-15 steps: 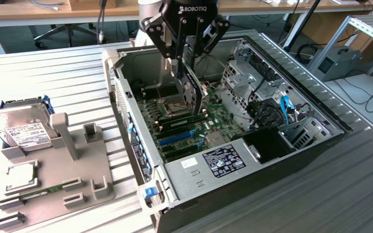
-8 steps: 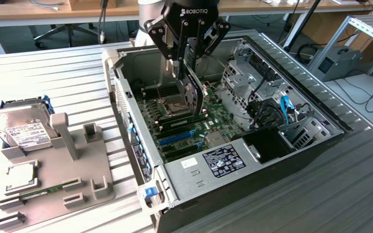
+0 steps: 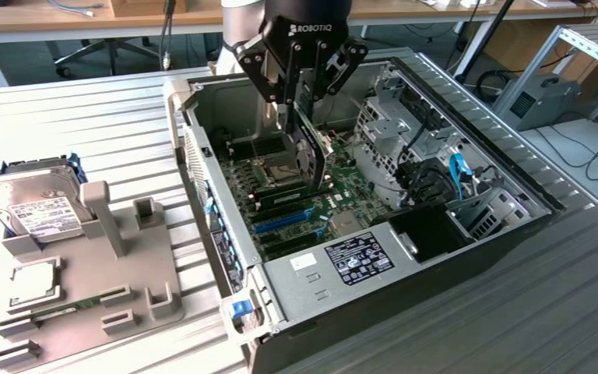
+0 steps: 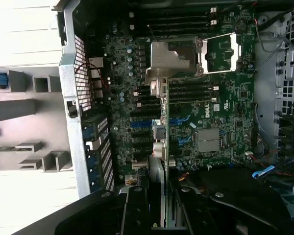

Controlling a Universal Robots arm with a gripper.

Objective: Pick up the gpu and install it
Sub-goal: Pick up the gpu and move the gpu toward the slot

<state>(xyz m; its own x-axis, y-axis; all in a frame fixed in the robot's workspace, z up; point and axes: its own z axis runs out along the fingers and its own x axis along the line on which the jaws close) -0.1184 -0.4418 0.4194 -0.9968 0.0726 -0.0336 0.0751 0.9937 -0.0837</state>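
The claw (image 3: 305, 109) is closed on the gpu (image 3: 311, 160), its fingers pinching the card's upper edge. The card hangs straight below it, so the claw's load lies directly between it and the motherboard (image 3: 332, 196). The gpu stands on edge above the middle of the motherboard. Its long axis seems to run down from the claw toward the board, not flat along it. From the wrist, the gpu (image 4: 158, 139) shows as a thin strip leading away from the claw (image 4: 159, 198), its far end over the motherboard (image 4: 220, 98) close to the blue slots (image 4: 142, 124). I cannot tell whether its lower edge touches the board or lines up with a slot. Around the motherboard stands the open computer case (image 3: 299, 288). Well apart from the motherboard, toward the exterior view's left, lies a hard drive (image 3: 34, 206).
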